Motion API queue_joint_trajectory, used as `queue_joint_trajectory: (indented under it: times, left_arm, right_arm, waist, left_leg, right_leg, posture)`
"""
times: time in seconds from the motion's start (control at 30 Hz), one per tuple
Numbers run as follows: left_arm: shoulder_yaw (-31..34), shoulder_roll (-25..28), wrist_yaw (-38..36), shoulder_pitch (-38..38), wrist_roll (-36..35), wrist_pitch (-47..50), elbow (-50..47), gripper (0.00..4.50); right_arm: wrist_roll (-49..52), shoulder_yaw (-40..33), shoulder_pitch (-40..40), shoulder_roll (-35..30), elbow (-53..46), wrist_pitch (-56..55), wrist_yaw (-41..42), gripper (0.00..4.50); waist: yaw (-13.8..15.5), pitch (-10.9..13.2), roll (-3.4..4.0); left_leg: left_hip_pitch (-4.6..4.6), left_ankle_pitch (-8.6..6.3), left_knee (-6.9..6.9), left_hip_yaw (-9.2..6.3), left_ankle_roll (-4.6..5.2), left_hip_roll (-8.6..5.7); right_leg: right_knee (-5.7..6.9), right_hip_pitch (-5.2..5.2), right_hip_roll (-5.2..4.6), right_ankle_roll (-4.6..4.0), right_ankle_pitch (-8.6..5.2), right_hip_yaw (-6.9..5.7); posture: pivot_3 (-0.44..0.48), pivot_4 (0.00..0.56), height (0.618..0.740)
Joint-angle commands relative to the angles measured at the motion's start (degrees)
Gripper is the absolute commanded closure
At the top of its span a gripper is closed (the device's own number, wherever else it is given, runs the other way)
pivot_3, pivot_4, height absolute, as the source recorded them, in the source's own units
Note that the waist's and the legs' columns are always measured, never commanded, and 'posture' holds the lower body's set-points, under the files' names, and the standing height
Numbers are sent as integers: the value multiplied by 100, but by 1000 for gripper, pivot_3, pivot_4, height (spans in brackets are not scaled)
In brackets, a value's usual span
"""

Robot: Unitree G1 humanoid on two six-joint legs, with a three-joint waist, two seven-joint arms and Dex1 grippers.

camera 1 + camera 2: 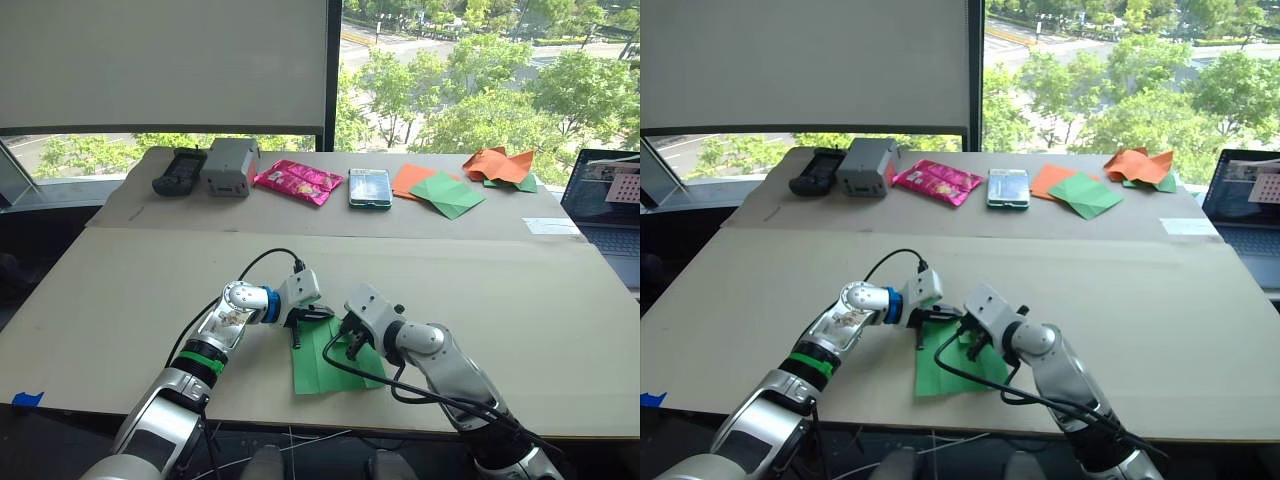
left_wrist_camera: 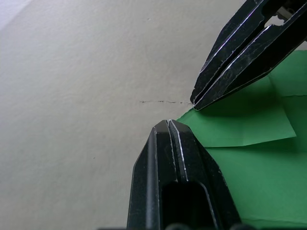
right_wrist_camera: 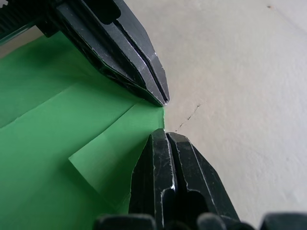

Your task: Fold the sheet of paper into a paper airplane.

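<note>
1. Down at the near edge of the tabletop (image 1: 520, 330) lies the sheet of paper (image 1: 318, 372), bright green, flat, its far end tucked under both grippers.
2. Left gripper (image 1: 297, 330) sits at the sheet's far corner with its fingers (image 2: 169, 143) pressed together; in its wrist view the tips rest right at the paper's point, and whether they touch it I can't tell.
3. Right gripper (image 1: 349, 343) meets it from the other side, fingers (image 3: 163, 148) likewise closed tight, tip to tip with the left, both converging on that same far corner.
4. A small flap (image 3: 108, 153) is already turned over at that corner, its crease edge visible. My read: an early fold, a corner being pressed down to shape the nose, nowhere near a finished plane.
5. Next call, I'd say: run the closed tips along the flap's edge to sharpen the crease while one gripper pins the sheet, as thin paper slides easily.
6. Further back, well apart from the action: a small flat plastic case, a pink packet (image 1: 297, 181), a grey box (image 1: 229, 166), a darker green square (image 1: 447, 193) and crumpled orange paper (image 1: 497, 163).
</note>
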Motion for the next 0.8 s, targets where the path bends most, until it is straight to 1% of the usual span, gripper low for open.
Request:
queue_joint_trajectory:
  times: [0.03, 0.8]
  left_arm:
    - [-130, 85, -18, 111, 227, 108, 136, 4500]
    - [-179, 69, -48, 88, 251, 59, 192, 4500]
  right_arm:
    - [58, 121, 281, -145, 150, 434, -7, 4466]
    - [330, -88, 1152, -859, -747, 875, -112, 4466]
  waist:
    - [-1, 0, 0]
    - [15, -14, -21]
  left_leg:
    - [0, -1, 0, 0, -1, 0]
    - [-1, -5, 0, 0, -8, -2]
  right_leg:
    - [0, 0, 0, 0, 0, 0]
    - [-8, 2, -9, 4, -13, -4]
  posture:
    - [0, 150, 720]
    - [0, 150, 720]
